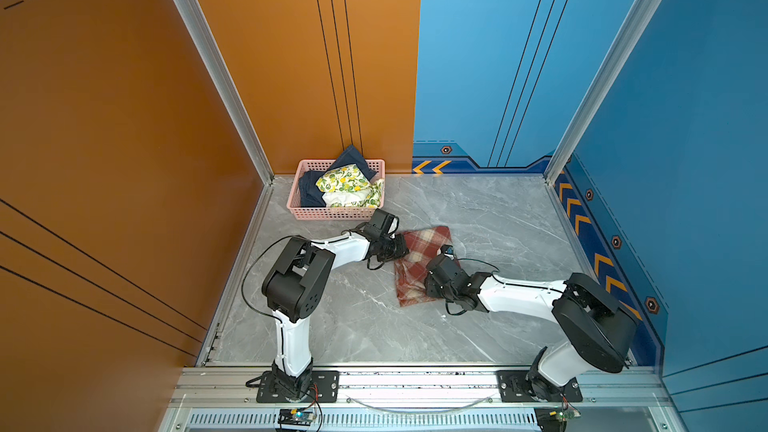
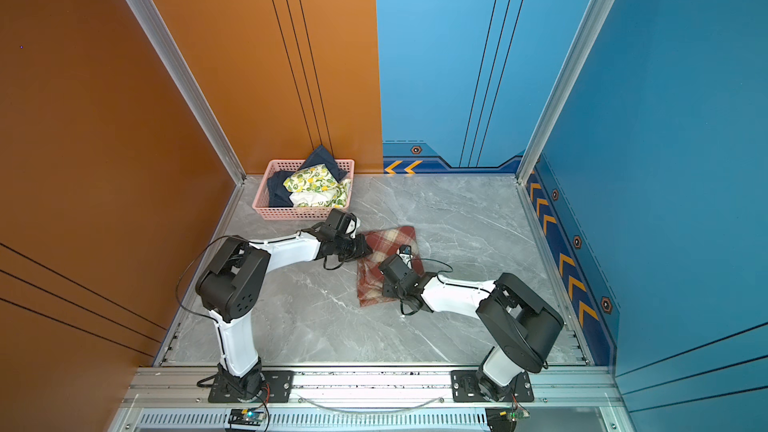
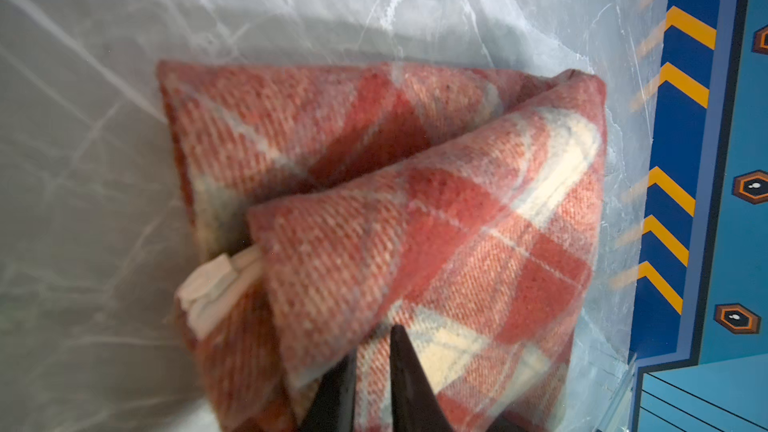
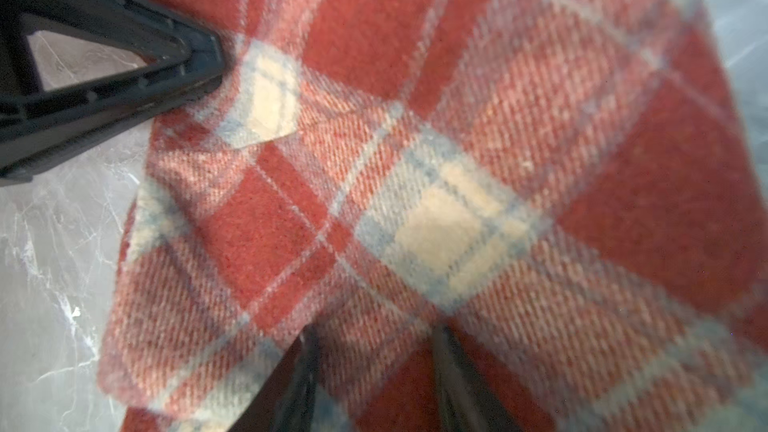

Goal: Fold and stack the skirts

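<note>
The rust-red and cream plaid skirt lies part-folded in the middle of the grey marble table. At its left edge my left gripper is shut on a rolled-over fold of the plaid skirt, beside a white label. My right gripper comes in from the near right, its jaws opening over the same cloth. The lemon-print skirt and the denim skirt lie crumpled in the pink basket.
The pink basket stands at the table's back left corner against the orange wall. Blue walls with yellow chevrons close the back and right side. One left gripper fingertip shows in the right wrist view, close to the right gripper.
</note>
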`<action>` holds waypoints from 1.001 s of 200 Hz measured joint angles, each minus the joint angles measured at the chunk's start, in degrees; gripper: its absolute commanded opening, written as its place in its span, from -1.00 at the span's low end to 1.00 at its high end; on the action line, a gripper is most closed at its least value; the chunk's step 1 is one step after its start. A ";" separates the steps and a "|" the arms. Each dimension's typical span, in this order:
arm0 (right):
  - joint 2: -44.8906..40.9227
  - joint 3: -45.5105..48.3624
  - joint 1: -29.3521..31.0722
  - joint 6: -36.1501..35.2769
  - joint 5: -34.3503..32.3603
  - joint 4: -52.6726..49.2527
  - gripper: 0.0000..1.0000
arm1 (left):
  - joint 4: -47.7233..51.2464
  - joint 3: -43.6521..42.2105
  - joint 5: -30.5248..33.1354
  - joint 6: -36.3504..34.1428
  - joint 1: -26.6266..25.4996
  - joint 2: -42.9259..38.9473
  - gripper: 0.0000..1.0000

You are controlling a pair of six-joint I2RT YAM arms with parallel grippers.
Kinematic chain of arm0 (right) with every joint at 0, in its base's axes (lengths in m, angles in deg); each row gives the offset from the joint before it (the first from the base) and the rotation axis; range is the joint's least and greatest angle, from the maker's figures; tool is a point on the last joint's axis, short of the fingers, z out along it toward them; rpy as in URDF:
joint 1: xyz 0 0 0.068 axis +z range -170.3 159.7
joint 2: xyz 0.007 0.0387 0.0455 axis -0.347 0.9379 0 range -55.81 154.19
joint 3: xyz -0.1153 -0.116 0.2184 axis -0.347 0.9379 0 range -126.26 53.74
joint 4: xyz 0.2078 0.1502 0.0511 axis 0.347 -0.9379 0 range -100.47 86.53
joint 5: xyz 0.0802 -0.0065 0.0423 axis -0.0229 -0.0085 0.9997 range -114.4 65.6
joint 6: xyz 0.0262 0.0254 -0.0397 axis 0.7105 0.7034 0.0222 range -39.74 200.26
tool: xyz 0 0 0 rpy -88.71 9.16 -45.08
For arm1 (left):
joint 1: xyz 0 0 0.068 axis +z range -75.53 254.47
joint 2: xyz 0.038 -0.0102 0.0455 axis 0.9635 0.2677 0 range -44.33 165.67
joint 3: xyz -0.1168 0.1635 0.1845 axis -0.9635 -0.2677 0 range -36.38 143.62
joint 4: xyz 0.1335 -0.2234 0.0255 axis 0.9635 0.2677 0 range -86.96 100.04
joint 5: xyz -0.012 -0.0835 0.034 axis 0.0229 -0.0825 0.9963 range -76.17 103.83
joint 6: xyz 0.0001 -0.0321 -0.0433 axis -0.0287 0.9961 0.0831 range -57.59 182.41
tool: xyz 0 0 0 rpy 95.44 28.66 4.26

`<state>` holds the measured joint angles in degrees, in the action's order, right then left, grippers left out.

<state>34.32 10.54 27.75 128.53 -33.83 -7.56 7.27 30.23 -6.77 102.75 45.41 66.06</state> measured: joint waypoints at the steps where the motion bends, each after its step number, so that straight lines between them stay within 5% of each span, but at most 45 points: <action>1: -0.07 -0.13 0.00 -0.17 -0.07 -0.35 0.10 | 0.02 0.02 0.00 0.00 0.00 0.00 -0.58; 28: -1.44 -4.39 -0.04 -3.30 -1.68 -5.92 0.24 | 1.97 2.08 -0.50 -0.02 0.31 -0.50 -0.35; 56: -1.95 -10.36 0.02 -7.02 -3.21 -9.64 0.49 | 6.10 2.58 -0.68 -0.90 1.88 -6.08 0.10; 110: 2.84 -21.86 3.28 -12.37 -5.57 -16.28 0.80 | 14.23 -1.68 0.79 -3.85 13.84 -25.16 0.62; 151: 14.36 -34.01 5.66 -15.76 -6.43 -22.62 0.75 | 18.86 -10.05 2.16 -5.92 21.20 -34.49 0.67; 200: 24.04 -42.69 6.05 -19.93 -7.76 -30.10 0.54 | 20.59 -14.56 2.10 -6.54 25.18 -35.69 0.67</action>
<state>58.36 -32.15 33.80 108.60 -41.59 -37.66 27.86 15.68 -4.67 96.21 70.59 30.37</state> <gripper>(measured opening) 0.792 0.837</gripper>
